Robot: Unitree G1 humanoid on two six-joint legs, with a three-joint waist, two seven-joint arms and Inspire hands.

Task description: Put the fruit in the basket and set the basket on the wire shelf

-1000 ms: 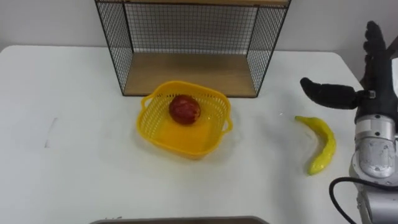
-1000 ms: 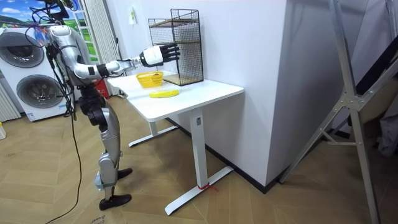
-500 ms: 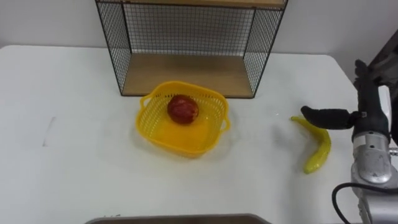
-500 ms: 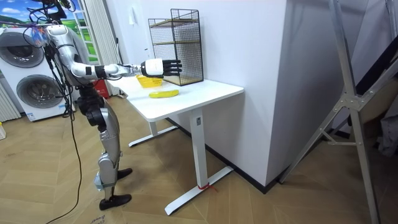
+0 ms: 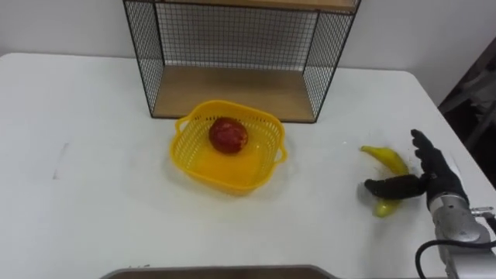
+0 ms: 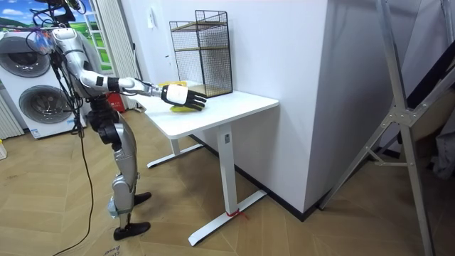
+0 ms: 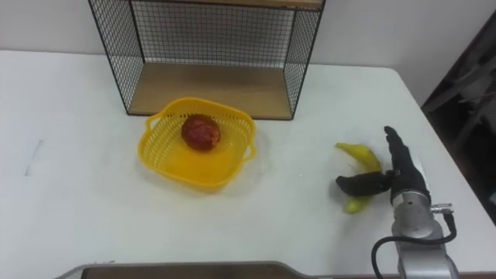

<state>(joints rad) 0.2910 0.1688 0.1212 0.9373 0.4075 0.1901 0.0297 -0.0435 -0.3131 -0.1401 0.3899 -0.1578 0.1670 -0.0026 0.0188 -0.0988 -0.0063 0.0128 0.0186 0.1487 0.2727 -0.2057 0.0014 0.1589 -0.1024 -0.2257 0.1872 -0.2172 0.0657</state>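
Note:
A yellow banana [image 5: 385, 159] lies on the white table [image 5: 93, 201], off to the right of the yellow basket [image 5: 269, 124]. My right hand [image 5: 436, 174] rests low over the banana's near half, open, with straight fingers pointing away and the thumb [image 5: 391, 186] lying across the fruit's left side. A red apple [image 5: 229, 135] sits inside the basket. Behind the basket stands the black wire shelf [image 5: 232, 43] with a wooden floor. In the room view I stand at the table's long side with the right hand [image 6: 175, 95] stretched out over it.
The table's right edge [image 5: 457, 147] runs close beside my right hand. The basket stands just in front of the shelf's open side. Washing machines [image 6: 32, 85] stand behind me in the room view.
My right hand has come down from well above the table onto the banana, thumb now against its left side. Basket, apple and shelf stayed put.

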